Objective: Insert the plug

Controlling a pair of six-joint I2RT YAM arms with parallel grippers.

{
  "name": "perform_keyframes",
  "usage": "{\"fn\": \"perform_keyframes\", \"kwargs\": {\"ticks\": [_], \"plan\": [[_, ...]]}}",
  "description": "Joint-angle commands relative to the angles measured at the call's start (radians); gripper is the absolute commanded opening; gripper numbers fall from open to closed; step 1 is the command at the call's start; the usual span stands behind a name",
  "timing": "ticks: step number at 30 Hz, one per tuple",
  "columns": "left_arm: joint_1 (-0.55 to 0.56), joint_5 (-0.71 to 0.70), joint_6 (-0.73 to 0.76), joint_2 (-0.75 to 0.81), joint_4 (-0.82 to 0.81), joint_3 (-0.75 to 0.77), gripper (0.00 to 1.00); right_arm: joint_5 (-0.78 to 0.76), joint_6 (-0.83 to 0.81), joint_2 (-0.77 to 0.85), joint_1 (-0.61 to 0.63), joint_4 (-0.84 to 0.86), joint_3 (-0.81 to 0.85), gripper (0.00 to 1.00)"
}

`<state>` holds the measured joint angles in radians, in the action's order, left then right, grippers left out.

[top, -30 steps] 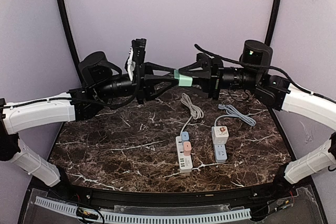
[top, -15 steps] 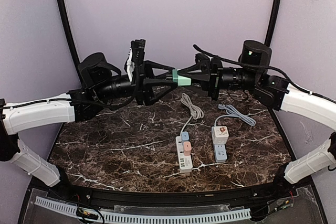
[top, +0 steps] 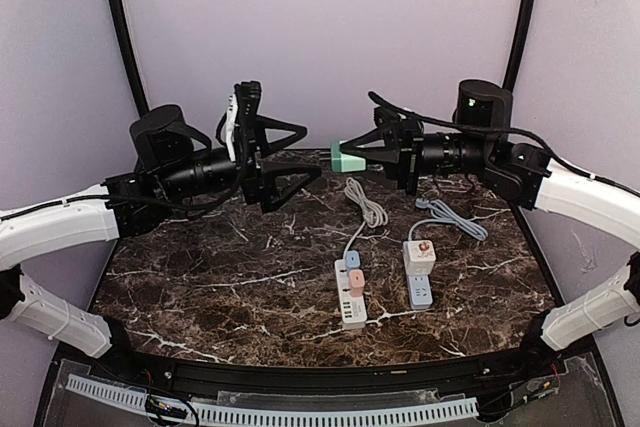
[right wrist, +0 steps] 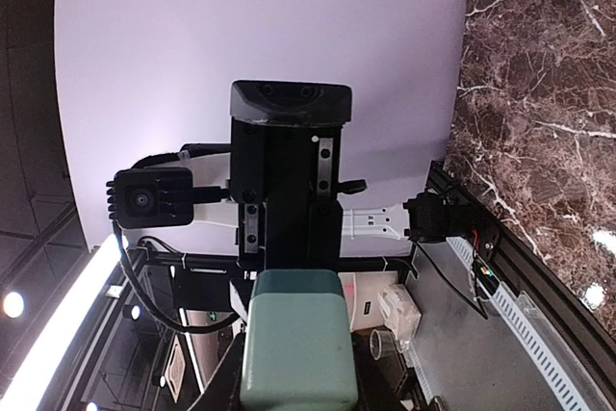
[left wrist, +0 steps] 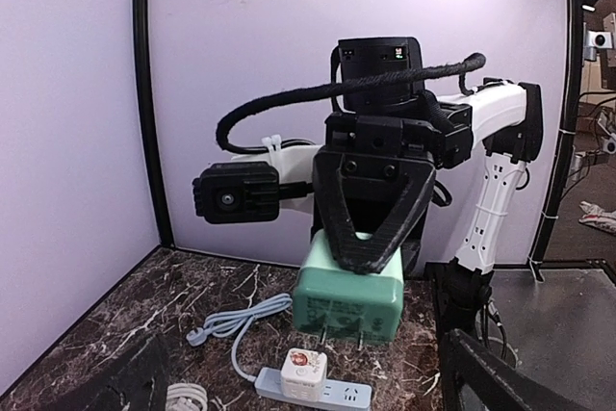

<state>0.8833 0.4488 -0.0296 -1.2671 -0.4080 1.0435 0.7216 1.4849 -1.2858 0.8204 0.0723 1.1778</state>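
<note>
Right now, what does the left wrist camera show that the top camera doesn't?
Only the left wrist view shows the metal prongs under the green plug up close, pointing down. Only the top view shows the power strip with blue and pink plugs, and the left hand in full, open and empty, apart from the plug. Both show the right hand shut on the green plug, and the second strip with a white cube plug on it.

My left pincer [top: 306, 152] gapes wide, facing my right pincer [top: 352, 155], which is clamped tight; both arms reach inward, level.
</note>
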Motion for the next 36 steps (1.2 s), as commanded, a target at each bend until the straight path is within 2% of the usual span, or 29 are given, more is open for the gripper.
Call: {"fn": "perform_keyframes", "kwargs": {"ticks": [1,3,7,13,18,21,25,30,36], "plan": [[-0.005,-0.066,0.019,0.065,0.079,-0.044,0.99,0.003,-0.072,0.022,-0.018,-0.06,0.017,0.0],[-0.005,-0.088,0.019,0.084,0.101,-0.057,0.99,0.003,-0.086,0.03,-0.027,-0.068,0.013,0.0],[-0.005,-0.145,0.023,0.111,0.191,-0.035,0.99,-0.006,-0.155,0.031,-0.046,-0.197,0.043,0.0],[-0.005,-0.313,-0.014,0.075,0.552,0.126,0.99,-0.043,-0.295,0.016,-0.072,-0.431,0.117,0.0],[-0.004,-0.557,-0.123,0.021,0.809,0.288,0.99,-0.068,-0.348,0.017,-0.075,-0.511,0.136,0.0],[-0.007,-0.652,-0.214,-0.015,0.972,0.354,0.99,-0.081,-0.359,0.022,-0.075,-0.535,0.129,0.0],[-0.018,-0.654,-0.313,-0.044,1.105,0.414,0.99,-0.096,-0.385,0.023,-0.076,-0.58,0.131,0.0],[-0.044,-0.609,-0.469,-0.067,1.227,0.414,0.99,-0.143,-0.441,0.024,-0.075,-0.687,0.149,0.0],[-0.081,-0.516,-0.608,-0.049,1.229,0.315,0.99,-0.202,-0.482,0.038,-0.075,-0.795,0.141,0.0]]}}
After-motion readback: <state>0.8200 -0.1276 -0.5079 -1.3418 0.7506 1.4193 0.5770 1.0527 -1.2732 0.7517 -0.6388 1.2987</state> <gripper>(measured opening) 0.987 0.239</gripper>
